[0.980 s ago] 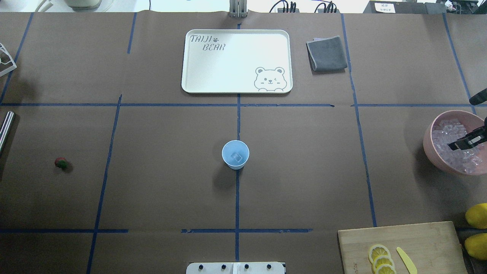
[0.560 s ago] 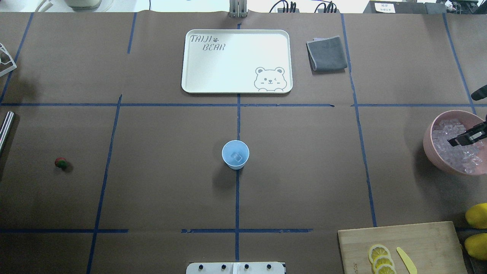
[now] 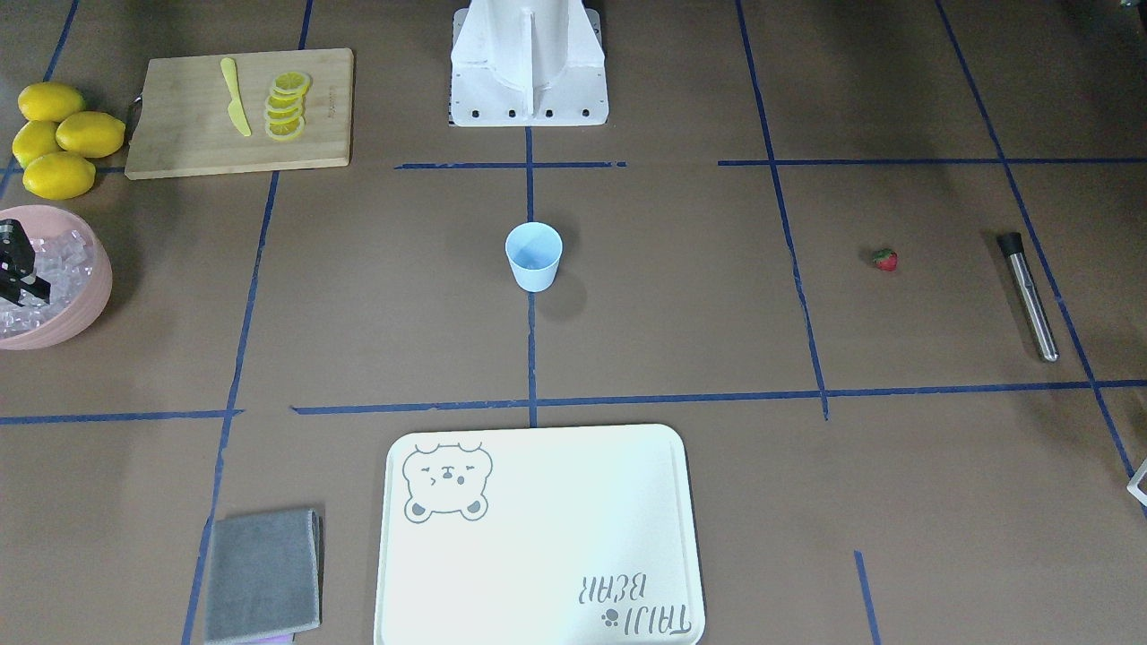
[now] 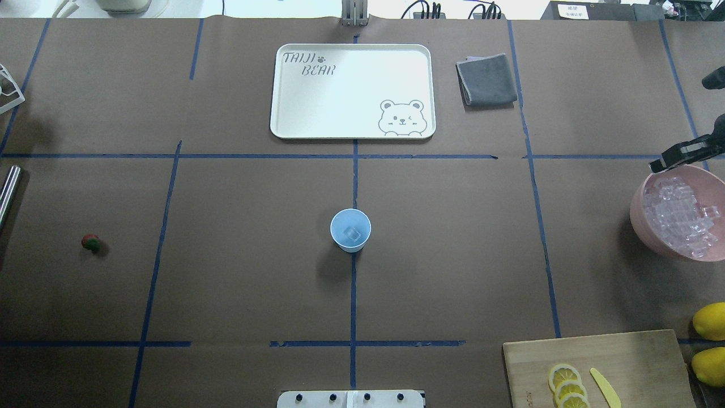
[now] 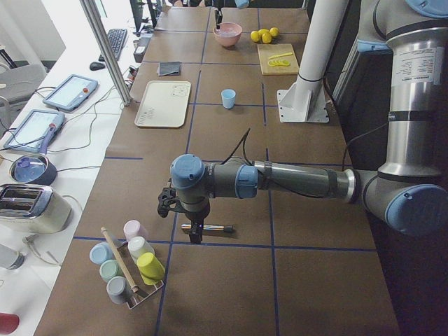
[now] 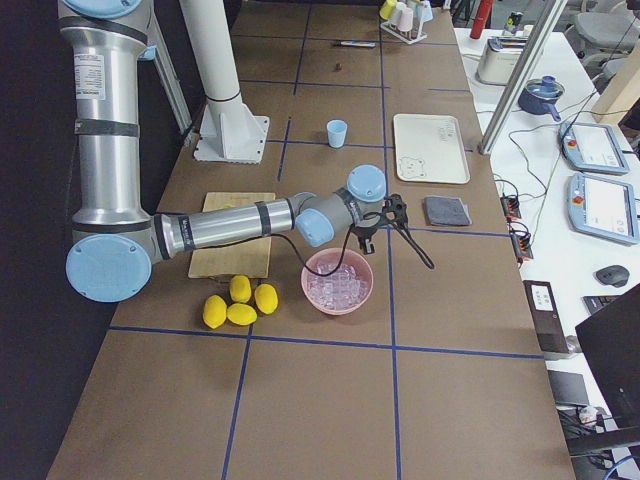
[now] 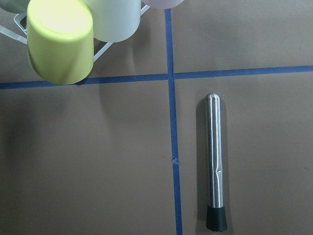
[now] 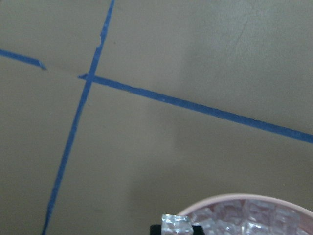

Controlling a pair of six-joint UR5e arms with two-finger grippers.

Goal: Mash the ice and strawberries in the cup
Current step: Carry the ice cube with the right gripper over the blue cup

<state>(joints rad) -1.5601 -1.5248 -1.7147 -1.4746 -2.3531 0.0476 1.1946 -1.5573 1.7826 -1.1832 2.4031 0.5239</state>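
The pale blue cup [image 4: 350,229] stands upright at the table's middle with one clear ice cube [image 4: 353,233] inside. The tiny red strawberry [image 4: 90,243] lies on the paper far left. A pink bowl [image 4: 640,226] at the right edge holds several ice cubes [image 4: 679,218]. My right gripper [image 4: 660,165] hovers above the bowl's far rim, shut on a single ice cube [image 8: 178,225]. My left gripper [image 5: 194,234] shows only in the exterior left view, over a steel muddler [image 7: 213,166]; I cannot tell whether it is open or shut.
A white bear tray [image 4: 275,90] and a grey cloth [image 4: 487,79] lie at the far side. A cutting board [image 4: 640,357] with lemon slices [image 4: 566,385] and a yellow knife sits near right, beside lemons [image 4: 711,320]. A rack of cups [image 7: 58,39] stands by the muddler.
My right gripper has lifted out of the ice in the pink bowl and moved to above its far rim, with an ice cube between its fingers. Cup and strawberry have not moved.
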